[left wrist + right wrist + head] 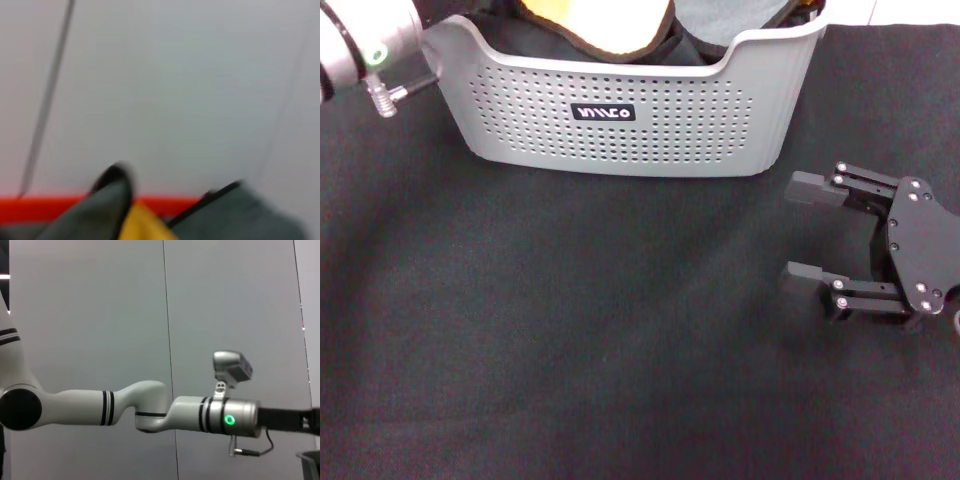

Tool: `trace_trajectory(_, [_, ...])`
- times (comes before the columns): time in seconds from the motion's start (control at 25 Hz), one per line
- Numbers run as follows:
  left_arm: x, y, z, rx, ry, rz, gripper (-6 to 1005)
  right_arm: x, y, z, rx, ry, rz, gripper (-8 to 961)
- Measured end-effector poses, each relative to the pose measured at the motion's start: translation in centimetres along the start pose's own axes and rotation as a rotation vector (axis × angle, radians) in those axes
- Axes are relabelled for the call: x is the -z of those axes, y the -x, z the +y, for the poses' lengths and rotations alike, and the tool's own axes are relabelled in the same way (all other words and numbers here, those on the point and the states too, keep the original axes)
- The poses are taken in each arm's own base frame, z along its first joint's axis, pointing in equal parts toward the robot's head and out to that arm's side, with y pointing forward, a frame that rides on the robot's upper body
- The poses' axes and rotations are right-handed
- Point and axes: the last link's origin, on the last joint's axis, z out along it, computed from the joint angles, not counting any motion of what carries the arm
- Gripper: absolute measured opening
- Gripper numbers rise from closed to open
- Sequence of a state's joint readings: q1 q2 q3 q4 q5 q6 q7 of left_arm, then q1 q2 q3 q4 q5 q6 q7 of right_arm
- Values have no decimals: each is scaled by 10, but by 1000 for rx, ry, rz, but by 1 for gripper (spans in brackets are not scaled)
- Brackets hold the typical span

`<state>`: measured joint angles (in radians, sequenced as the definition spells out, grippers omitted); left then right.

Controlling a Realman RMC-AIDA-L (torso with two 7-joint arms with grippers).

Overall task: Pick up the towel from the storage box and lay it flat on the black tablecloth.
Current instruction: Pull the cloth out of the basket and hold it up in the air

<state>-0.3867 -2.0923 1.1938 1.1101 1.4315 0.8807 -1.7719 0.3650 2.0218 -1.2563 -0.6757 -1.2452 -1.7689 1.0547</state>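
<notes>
Yellow-orange towel (605, 25) lies in the box (620, 120), the left end effector reaching there, grip unseen, while the right end effector (810, 232) hangs wide open and empty beside the box above the tablecloth (570, 330).

**Box at the rear, right claw at the side**

The storage box (620, 130) stands on the black tablecloth (570, 330) at the back, left of centre. The towel (605, 25) lies inside it. The right claw (807, 232) hangs above the cloth, right of the box and nearer. The left arm (365, 50) reaches past the box's left end
</notes>
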Motion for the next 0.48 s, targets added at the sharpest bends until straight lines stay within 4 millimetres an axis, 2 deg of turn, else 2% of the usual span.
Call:
trace_trajectory(0.2, [21,-14,26,-19,213,171,8,0,0,0,0,-1,-2,766])
trace_trajectory(0.48, [70,-39,64,-10,598,423,8,0,1,0,0,-5,-8,766])
